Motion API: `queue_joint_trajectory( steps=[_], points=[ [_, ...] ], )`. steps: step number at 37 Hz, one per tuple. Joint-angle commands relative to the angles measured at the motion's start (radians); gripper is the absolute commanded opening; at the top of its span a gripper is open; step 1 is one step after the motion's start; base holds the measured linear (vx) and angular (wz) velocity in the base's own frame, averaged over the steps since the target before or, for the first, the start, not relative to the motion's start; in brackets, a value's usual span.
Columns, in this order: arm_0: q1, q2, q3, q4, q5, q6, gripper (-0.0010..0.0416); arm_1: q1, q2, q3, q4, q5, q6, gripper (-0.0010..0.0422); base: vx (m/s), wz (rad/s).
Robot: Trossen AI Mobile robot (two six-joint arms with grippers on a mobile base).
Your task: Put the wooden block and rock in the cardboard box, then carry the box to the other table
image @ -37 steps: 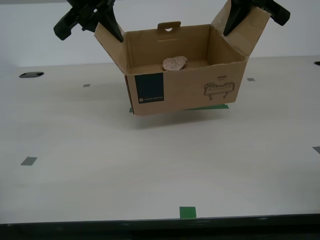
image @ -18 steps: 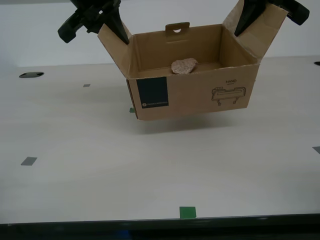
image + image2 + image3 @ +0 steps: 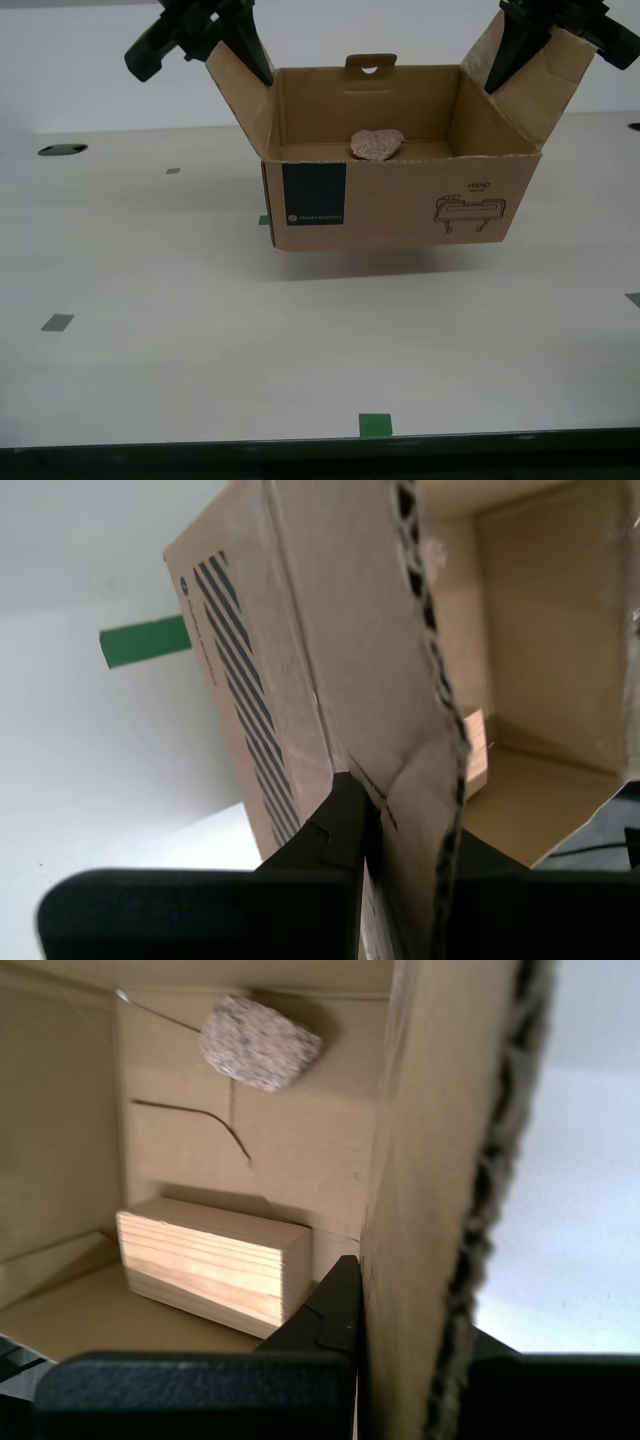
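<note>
First gripper (image 3: 400, 1345): pinching one side flap of the cardboard box (image 3: 400, 205).
Second gripper (image 3: 405, 855): pinching the opposite side flap.
Cardboard box: held up clear of the beige tabletop (image 3: 200, 320), shadow beneath.
Rock (image 3: 377, 143): inside the box, on its floor.
Wooden block (image 3: 212, 1266): inside the box, apart from the rock.
</note>
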Motion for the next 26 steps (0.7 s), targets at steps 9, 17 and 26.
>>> queue_joint_trajectory(
  steps=[9,17,26],
  points=[
    [0.003,-0.078,-0.087,0.029,-0.021,0.001,-0.0001,-0.004,-0.061,-0.057,0.013,-0.033,-0.008,-0.0001,0.0,0.0],
    [0.003,-0.151,-0.155,0.047,-0.021,0.005,-0.0001,-0.003,-0.128,-0.154,0.042,-0.029,0.082,-0.0001,0.0,0.0],
    [0.003,-0.201,-0.19,0.055,-0.021,0.009,-0.0001,0.0,-0.184,-0.213,0.085,-0.033,0.084,-0.0001,0.0,0.0]
  ],
)
